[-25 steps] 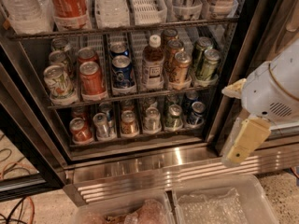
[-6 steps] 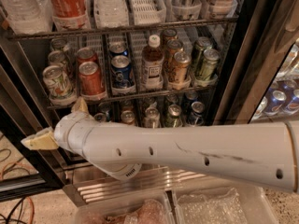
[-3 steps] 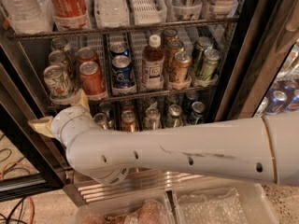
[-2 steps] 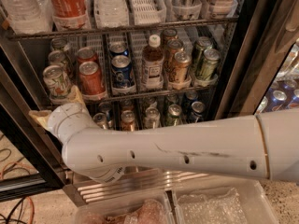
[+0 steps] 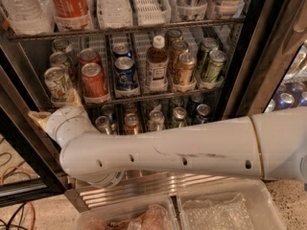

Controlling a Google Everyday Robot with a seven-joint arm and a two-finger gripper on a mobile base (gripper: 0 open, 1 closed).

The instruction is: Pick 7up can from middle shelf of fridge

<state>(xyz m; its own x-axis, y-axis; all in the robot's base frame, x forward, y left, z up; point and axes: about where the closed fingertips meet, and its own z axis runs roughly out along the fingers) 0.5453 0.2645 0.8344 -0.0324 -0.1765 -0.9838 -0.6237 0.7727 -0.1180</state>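
1 whitish 7up can (image 5: 57, 83) (green and red markings) stands just above the spread, empty pincer (image 5: 54, 106).

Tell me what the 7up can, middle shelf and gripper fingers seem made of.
7up can: likely aluminium; glossy printed wall, bare silver top. Middle shelf: dark metal wire, thin bars, plus white plastic trays. Gripper, open just below the can: fingers matte beige, perhaps plastic or rubber.
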